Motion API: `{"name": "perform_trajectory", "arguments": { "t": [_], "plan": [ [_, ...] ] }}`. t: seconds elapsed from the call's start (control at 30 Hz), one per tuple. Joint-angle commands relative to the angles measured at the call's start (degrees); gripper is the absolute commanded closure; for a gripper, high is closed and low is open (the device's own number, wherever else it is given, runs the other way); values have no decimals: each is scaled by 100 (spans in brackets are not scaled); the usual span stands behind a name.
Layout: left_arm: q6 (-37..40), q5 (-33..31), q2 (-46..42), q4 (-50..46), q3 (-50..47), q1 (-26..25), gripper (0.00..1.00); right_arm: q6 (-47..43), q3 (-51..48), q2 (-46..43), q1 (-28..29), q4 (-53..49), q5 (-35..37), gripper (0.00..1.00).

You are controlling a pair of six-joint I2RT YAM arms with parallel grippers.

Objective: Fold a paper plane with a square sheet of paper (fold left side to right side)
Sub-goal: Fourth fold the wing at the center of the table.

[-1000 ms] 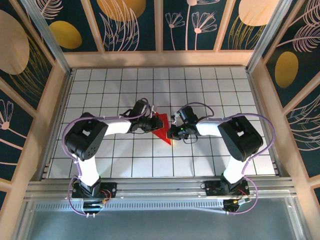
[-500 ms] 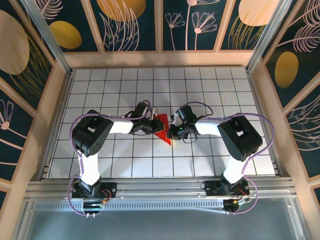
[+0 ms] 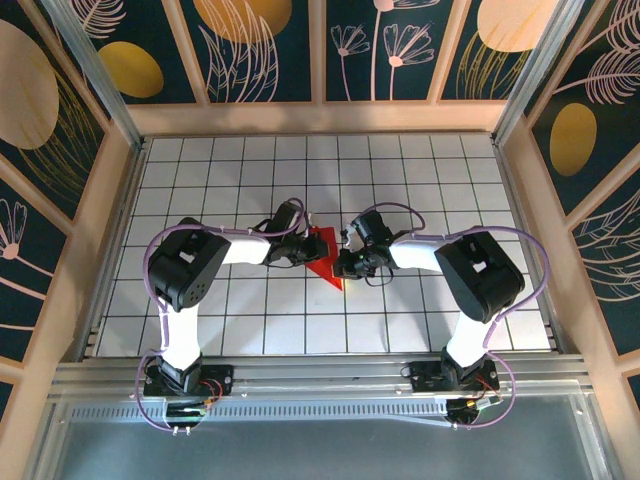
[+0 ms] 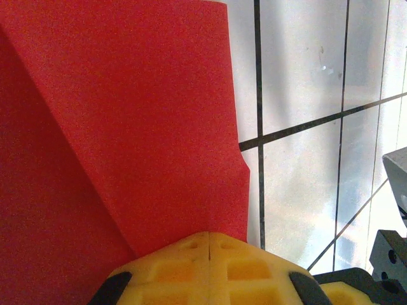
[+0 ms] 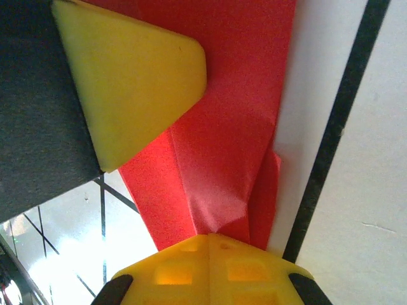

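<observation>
Top external, centre: left gripper and right gripper, closed empty, pin the red paper; sliding tips would skew creases.

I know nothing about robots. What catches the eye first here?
A bright red paper, folded to a point, lies at the middle of the white-grid table. The left gripper and right gripper, both shut, meet over it from either side. Dark panels with gold shapes wall it in.
</observation>
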Motion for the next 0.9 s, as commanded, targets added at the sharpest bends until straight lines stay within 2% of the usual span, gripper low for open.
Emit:
{"name": "perform_trajectory", "arguments": {
  "t": [0.0,0.73,0.87],
  "plan": [
    [212,-509,206,-97,123,289,99,-199,-323,521,84,-1059,974,100],
    [1004,-695,979,-755,1403,1280,98,-207,-397,531,142,-1026,848,100],
    [1127,-749,841,-744,1406,1378,99,-165,-406,483,140,-949,771,100]
  ]
}}
